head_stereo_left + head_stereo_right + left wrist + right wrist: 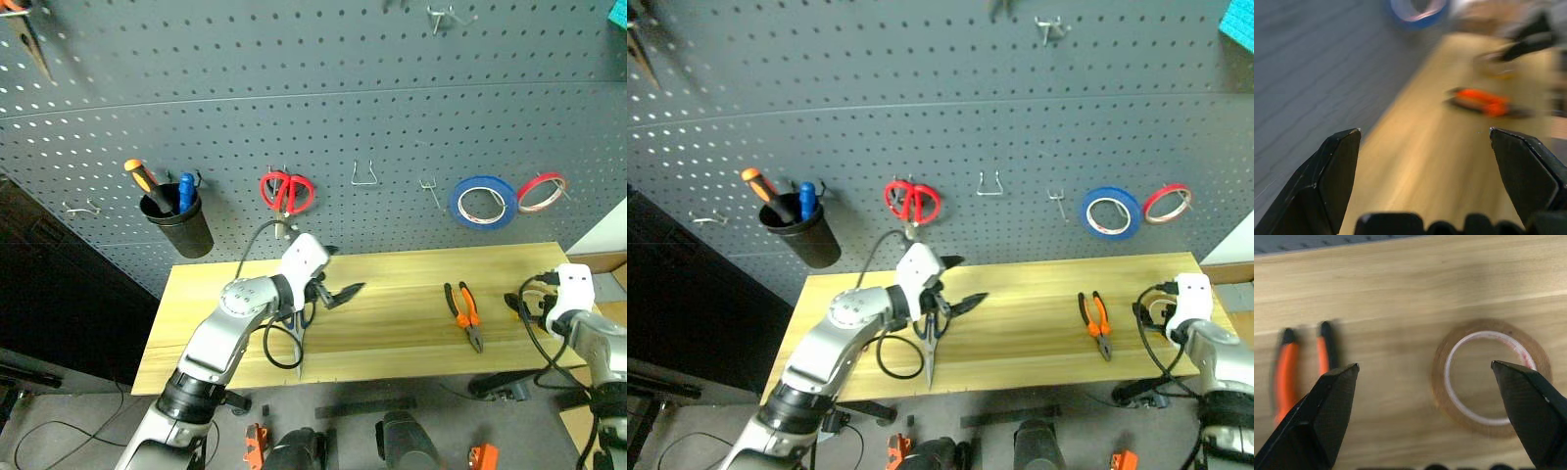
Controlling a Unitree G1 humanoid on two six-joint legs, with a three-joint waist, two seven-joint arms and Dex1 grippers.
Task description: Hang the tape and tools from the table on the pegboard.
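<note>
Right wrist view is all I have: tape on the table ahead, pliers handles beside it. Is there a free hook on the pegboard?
Observer: Yes. A bare wire hook hangs between the red scissors and the blue roll.
Operator: Where is the left pincer?
Observer: The left pincer is open over the middle of the table, well apart from the pliers.
Operator: Anything else lying on the table?
Observer: Blue-handled scissors lie under the left arm, with the tip toward the near edge.
</note>
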